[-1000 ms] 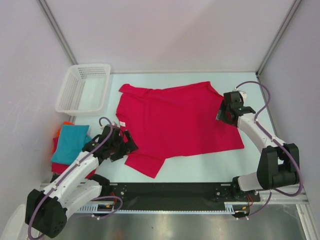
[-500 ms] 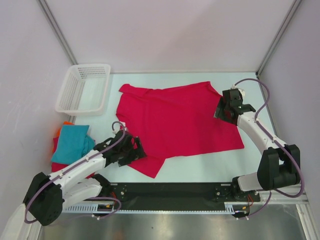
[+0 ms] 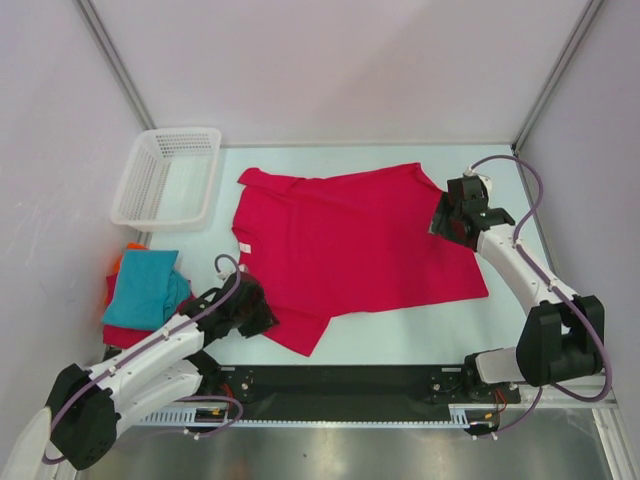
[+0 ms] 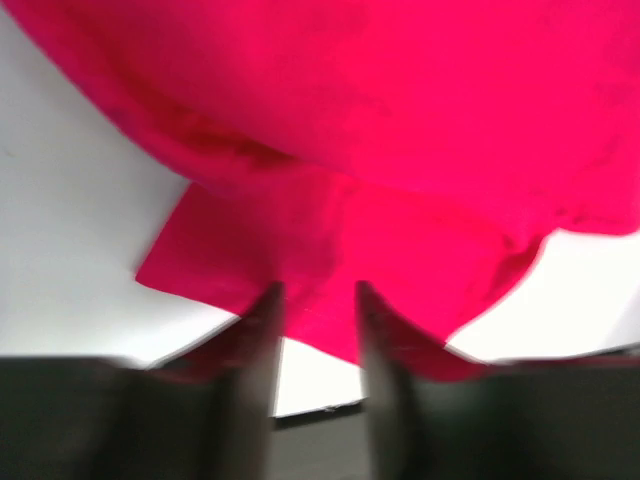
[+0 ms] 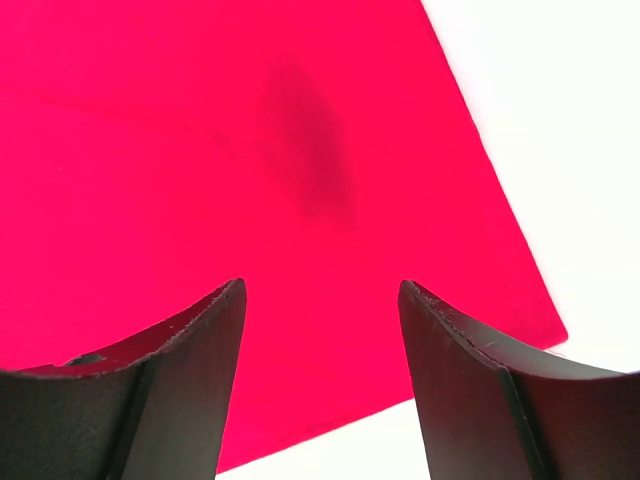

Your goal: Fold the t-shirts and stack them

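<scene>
**Jaws apart on both arms over the crimson t-shirt (image 3: 360, 240)**

My left gripper (image 3: 252, 312) sat low at the near-left corner of the shirt, jaws spread with a narrow gap between them. In my left wrist view this gripper (image 4: 318, 325) was blurred, its two dark fingers (image 4: 252, 360) pointing at the edge of a sleeve (image 4: 330, 250). Red cloth and a strip of white table (image 4: 70, 200) showed through the gap. I could not tell whether the tips touched the fabric, and nothing was pinched that I could see. From above, that sleeve (image 3: 295, 330) jutted toward the near edge of the table, just beside my fingers.

My right gripper (image 3: 455, 215) hung over the far-right edge of the same shirt, jaws wide apart. Through my right wrist view, the gripper (image 5: 320, 290) framed smooth crimson cloth (image 5: 200, 130) with a dark shadow on it. The shirt's edge ran diagonally to a corner at the lower right, with bare table (image 5: 560, 120) beyond. I could not tell whether I was in contact with it.

The crimson t-shirt lay spread open across the middle of the table (image 3: 420, 335), mostly flat, with a small white label near its left side.

Right beside my left arm, a folded teal t-shirt (image 3: 143, 285) topped a small pile. An orange t-shirt (image 3: 128, 250) peeked out behind it and a red t-shirt (image 3: 125, 335) beneath. Past the pile, at the far-left corner, stood a white mesh basket (image 3: 165, 175).
</scene>
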Action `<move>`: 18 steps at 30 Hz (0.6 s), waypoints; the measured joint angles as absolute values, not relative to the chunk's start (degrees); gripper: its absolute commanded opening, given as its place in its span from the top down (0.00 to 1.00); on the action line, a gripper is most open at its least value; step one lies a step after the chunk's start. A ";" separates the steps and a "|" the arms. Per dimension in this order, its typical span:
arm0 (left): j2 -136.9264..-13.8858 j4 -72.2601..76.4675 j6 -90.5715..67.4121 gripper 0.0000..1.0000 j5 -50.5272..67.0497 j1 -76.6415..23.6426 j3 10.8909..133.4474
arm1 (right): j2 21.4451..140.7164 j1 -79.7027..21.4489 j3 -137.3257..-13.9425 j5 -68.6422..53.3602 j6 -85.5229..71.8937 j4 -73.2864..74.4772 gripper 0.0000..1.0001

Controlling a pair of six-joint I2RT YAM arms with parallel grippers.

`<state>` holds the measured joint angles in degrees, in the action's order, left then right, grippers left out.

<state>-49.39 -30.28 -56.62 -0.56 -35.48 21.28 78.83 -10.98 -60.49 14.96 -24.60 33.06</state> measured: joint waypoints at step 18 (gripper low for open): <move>-42.61 -38.35 -58.98 0.32 -4.45 -35.68 21.39 | 73.91 -10.26 -62.17 14.44 -23.70 35.77 0.33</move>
